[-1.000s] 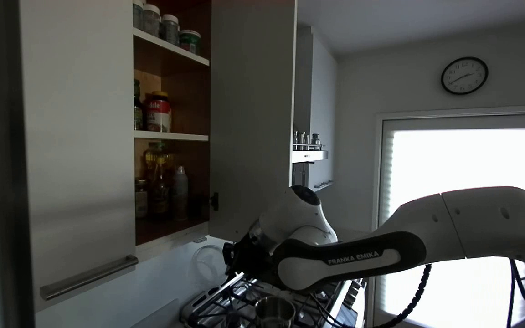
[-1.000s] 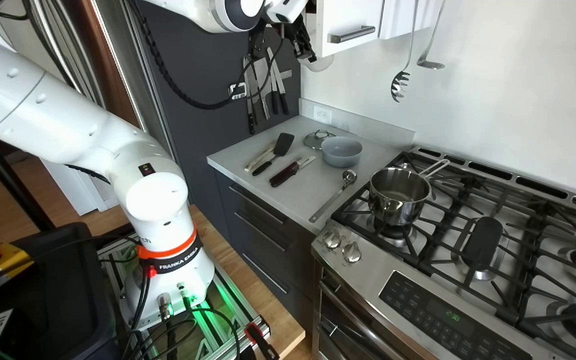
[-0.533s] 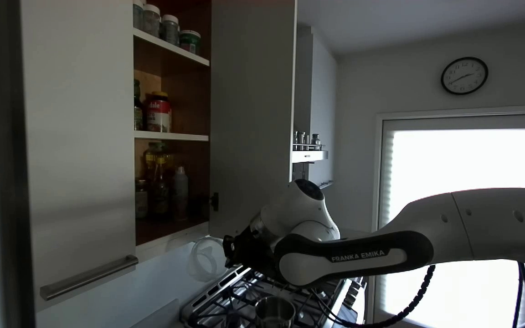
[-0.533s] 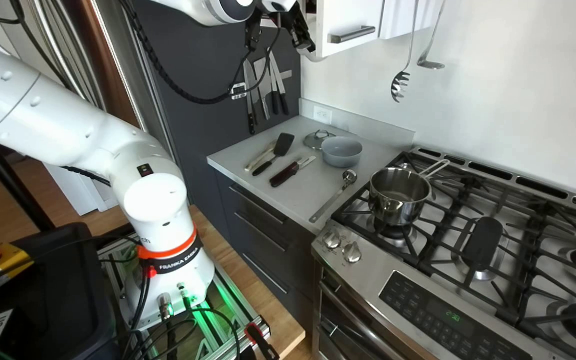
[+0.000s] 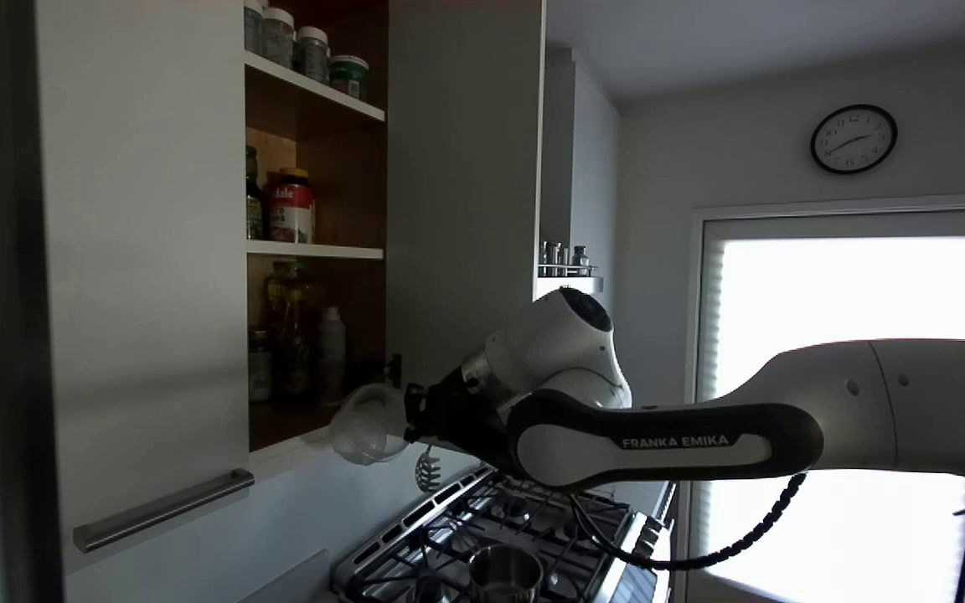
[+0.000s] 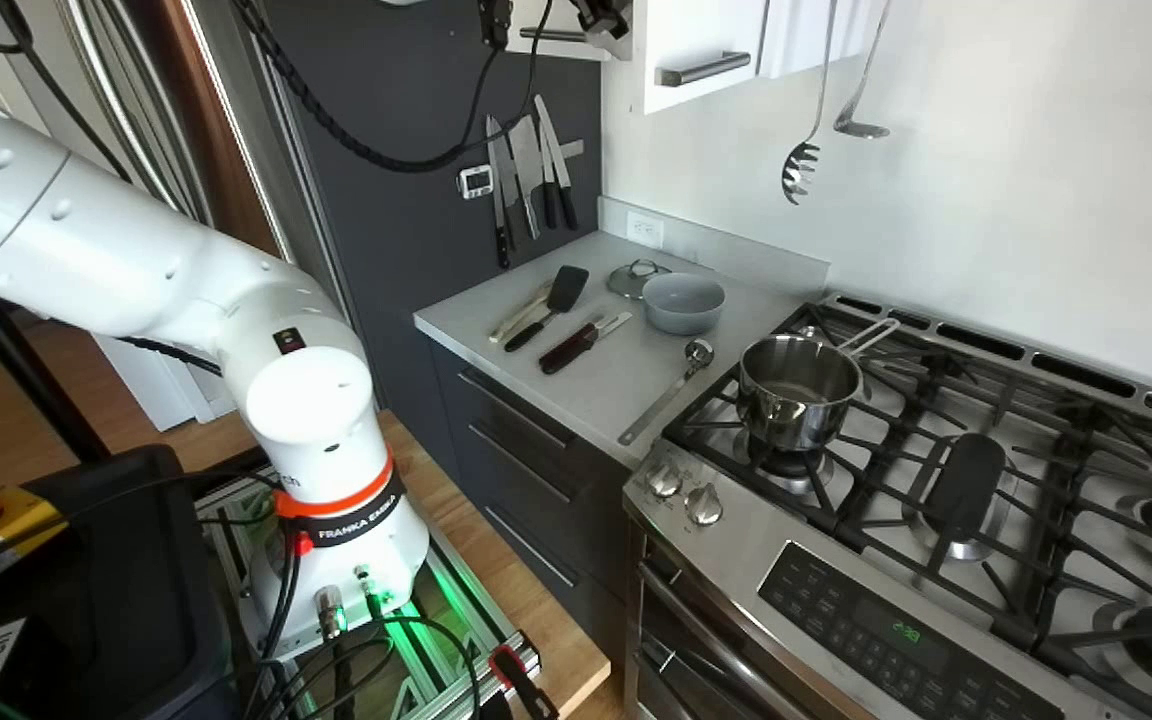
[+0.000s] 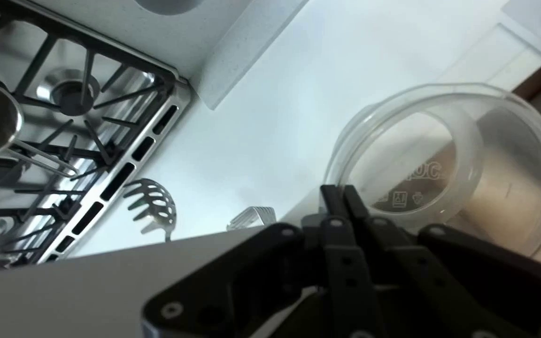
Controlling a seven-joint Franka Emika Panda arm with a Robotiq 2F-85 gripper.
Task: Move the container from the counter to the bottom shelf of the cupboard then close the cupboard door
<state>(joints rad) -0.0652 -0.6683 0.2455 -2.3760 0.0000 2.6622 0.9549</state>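
The tool (image 7: 340, 190) grips a clear container (image 5: 369, 425) by its edge, closed almost fully together, likely because the plastic is so thin there. Held this way, the container juts out ahead of the tool, which probably suits sliding it into the cupboard (image 5: 353, 184) first. It is tilted, off the counter (image 6: 596, 395), near the front edge of the bottom shelf (image 5: 277, 429); whether it touches that edge I cannot tell. The cupboard door (image 5: 461, 184) stands open, leaving the way in, while bottles (image 5: 292, 360) take up part of the shelf, so the spot beside them looks easier to aim for. The pale counter carries a bowl (image 6: 684, 314), a lid (image 6: 628, 283) and a spatula (image 6: 566, 288); a steel pot (image 6: 798, 412) sits on the gas hob (image 6: 971, 490) next to it. Beyond, a clock (image 5: 854, 139) hangs on the wall (image 5: 667, 159) above a backlit blind (image 5: 851, 289)
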